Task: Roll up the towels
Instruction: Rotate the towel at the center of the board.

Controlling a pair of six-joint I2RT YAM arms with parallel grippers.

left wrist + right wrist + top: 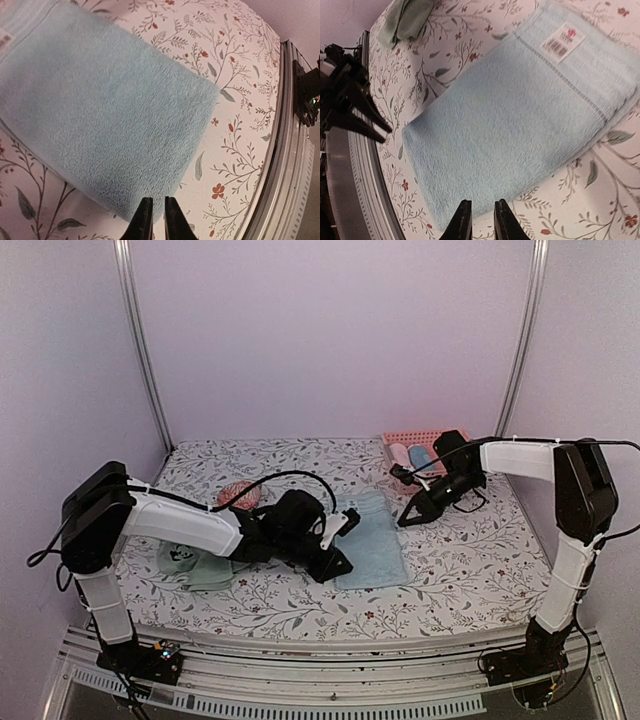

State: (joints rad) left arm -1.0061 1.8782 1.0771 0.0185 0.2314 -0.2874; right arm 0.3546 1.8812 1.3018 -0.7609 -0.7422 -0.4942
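Note:
The light blue towel (372,540) lies flat on the flowered table, folded into a strip with its white label (563,41) at the far end. The sage green towel (195,565) lies crumpled at the near left, partly under the left arm. My left gripper (340,565) hovers at the blue towel's near left corner (100,110). Its fingertips (158,220) stand a narrow gap apart with nothing pinched between them. My right gripper (405,520) hangs just off the towel's right edge (520,115), its fingertips (482,220) slightly apart and empty.
A pink basket (420,445) at the back right holds rolled cloths. A round reddish patterned object (238,492) sits behind the left arm. The metal front rail (280,150) runs close to the towel's near end. The green towel (407,20) also shows in the right wrist view.

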